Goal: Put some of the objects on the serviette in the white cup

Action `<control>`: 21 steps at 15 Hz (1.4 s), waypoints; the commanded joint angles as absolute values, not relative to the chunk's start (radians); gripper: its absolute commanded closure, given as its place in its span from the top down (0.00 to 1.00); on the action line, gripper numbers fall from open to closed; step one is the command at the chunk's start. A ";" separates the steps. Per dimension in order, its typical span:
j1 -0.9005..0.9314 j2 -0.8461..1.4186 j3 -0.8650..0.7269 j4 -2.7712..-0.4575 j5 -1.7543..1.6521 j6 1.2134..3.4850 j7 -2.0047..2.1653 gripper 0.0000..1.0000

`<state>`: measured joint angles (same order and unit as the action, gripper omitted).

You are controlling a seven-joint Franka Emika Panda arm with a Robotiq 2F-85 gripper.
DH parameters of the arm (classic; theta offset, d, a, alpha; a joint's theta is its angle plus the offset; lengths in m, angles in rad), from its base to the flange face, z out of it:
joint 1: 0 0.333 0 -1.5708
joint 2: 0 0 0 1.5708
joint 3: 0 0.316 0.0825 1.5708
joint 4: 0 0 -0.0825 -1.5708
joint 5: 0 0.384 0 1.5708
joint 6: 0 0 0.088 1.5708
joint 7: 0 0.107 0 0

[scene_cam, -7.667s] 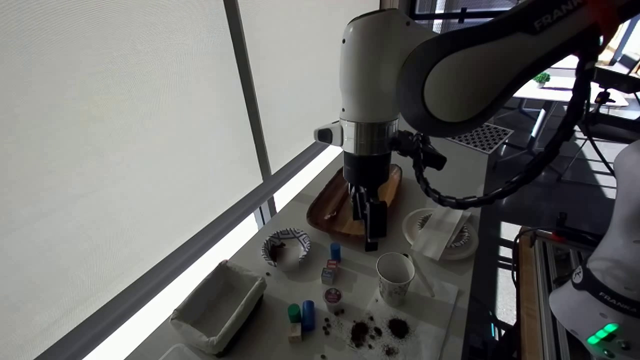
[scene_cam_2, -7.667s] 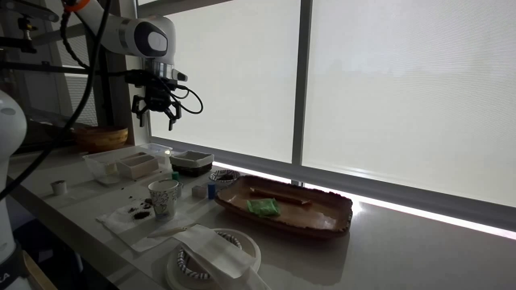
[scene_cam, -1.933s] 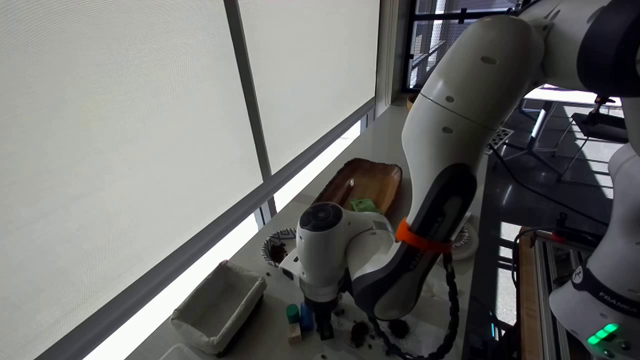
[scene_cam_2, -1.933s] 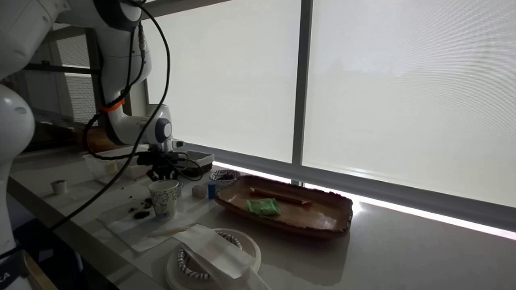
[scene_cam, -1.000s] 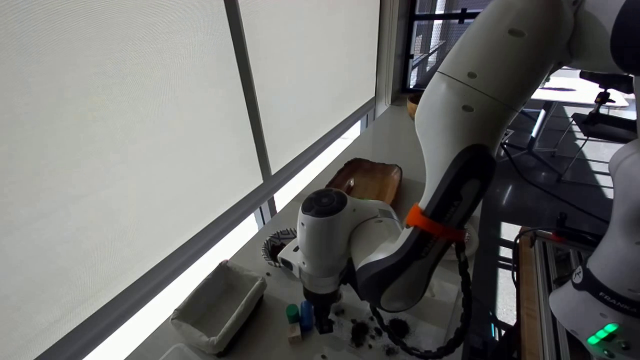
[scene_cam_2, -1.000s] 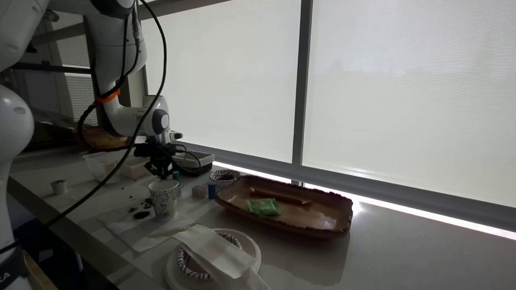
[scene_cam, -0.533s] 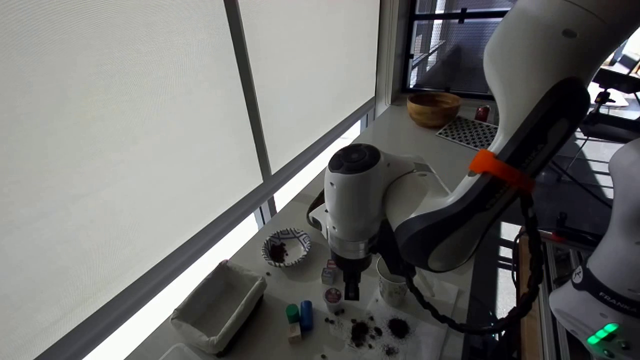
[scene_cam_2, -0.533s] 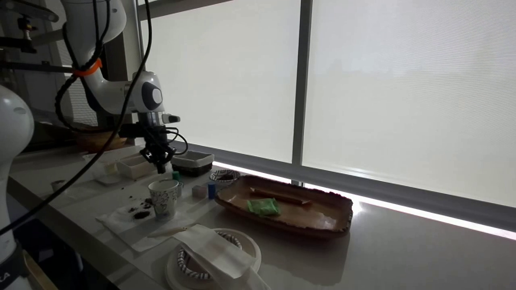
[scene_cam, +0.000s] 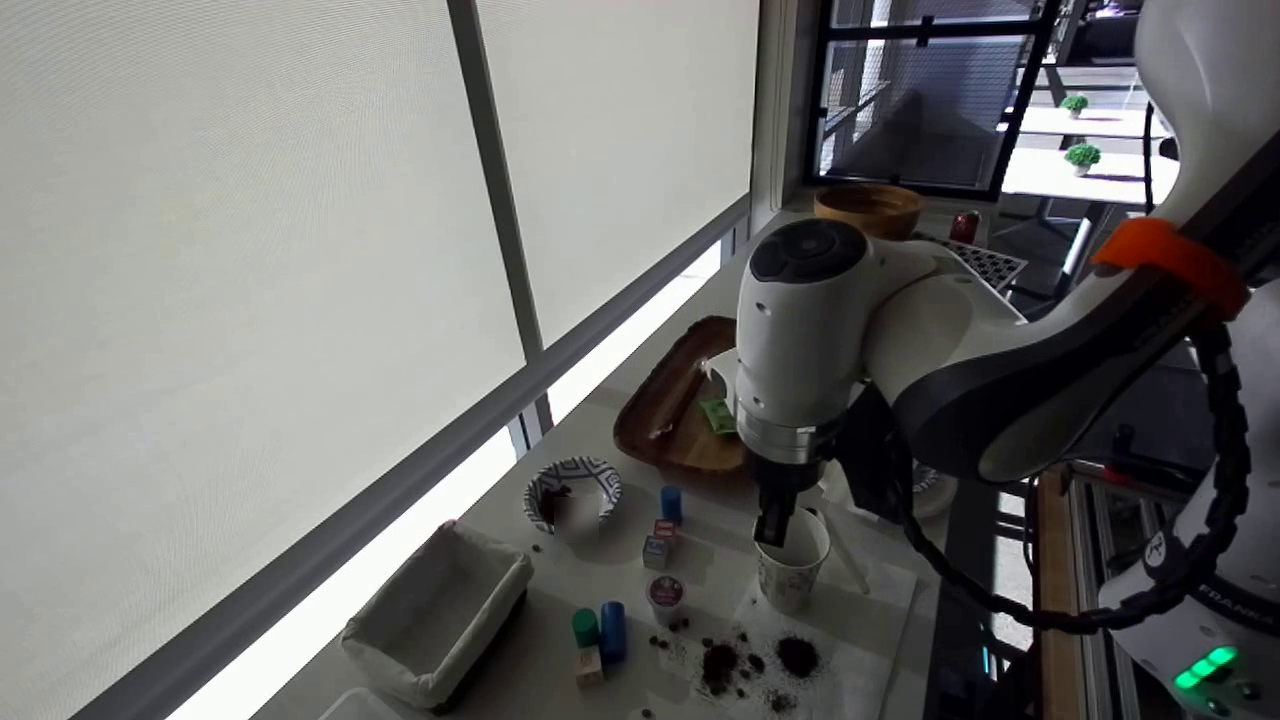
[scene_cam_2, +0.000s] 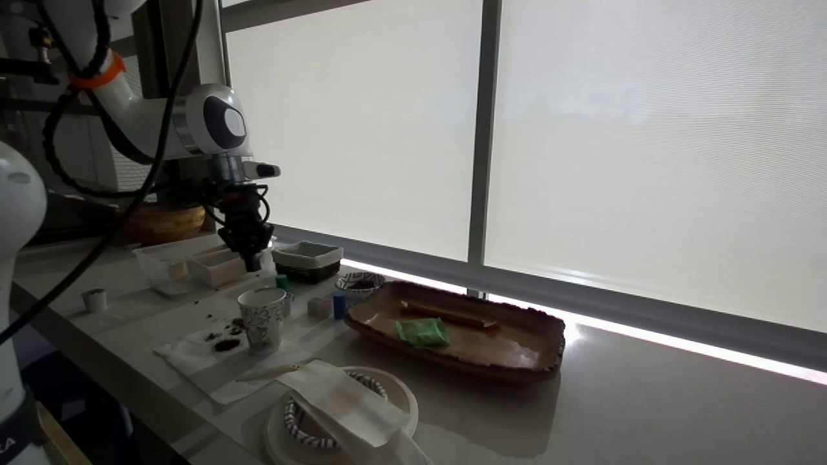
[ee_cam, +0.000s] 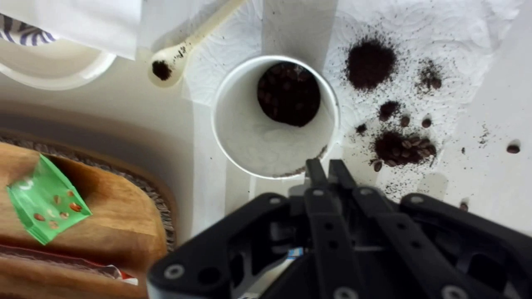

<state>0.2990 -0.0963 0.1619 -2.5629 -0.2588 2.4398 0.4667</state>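
The white cup (ee_cam: pixel 270 145) stands upright at one end of the white serviette (scene_cam: pixel 860 650), with a dark layer of grounds and beans (ee_cam: pixel 289 93) at its bottom. Piles of ground coffee (ee_cam: pixel 370 64) and several coffee beans (ee_cam: pixel 415 143) lie on the serviette beside it. My gripper (ee_cam: pixel 325 161) hangs tips down over the cup's rim, its fingertips almost together. The narrow gap between them shows no object; anything tiny held there cannot be made out. In an exterior view my gripper (scene_cam_2: pixel 252 266) is above and behind the cup (scene_cam_2: pixel 261 320).
A spoon (ee_cam: pixel 170 62) lies across the serviette's edge. Near the cup are a wooden tray (scene_cam_2: pixel 504 355) with a green packet (scene_cam_2: pixel 423 331), a plate (scene_cam_2: pixel 404 394) under folded paper, a patterned bowl (scene_cam: pixel 588 468), a pod (scene_cam: pixel 665 598), small blocks, blue cylinders and a lined basket (scene_cam: pixel 480 630).
Several seconds ago the gripper was open and high; then it was down near the beans. Over the last second it has risen and moved to above the cup's rim, with its jaws shut.
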 commanded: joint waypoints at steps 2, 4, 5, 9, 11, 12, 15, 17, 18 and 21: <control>0.217 -0.175 0.192 -2.662 -0.267 2.478 0.492 0.02; 0.190 -0.170 0.190 -2.673 -0.267 2.505 0.472 0.02; 0.180 -0.162 0.187 -2.674 -0.264 2.525 0.458 0.02; 0.157 -0.148 0.182 -2.681 -0.232 2.592 0.401 0.02; 0.155 -0.149 0.181 -2.688 -0.204 2.609 0.379 0.02; 0.155 -0.152 0.181 -2.691 -0.190 2.606 0.371 0.02; 0.161 -0.161 0.181 -2.702 -0.137 2.601 0.352 0.02; 0.163 -0.159 0.181 -2.700 -0.107 2.603 0.334 0.35; 0.162 -0.158 0.182 -2.698 -0.099 2.600 0.330 0.41; 0.162 -0.159 0.183 -2.695 -0.083 2.597 0.315 0.63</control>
<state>0.1629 -0.1434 0.1764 -2.6769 -0.1174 2.5795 0.3438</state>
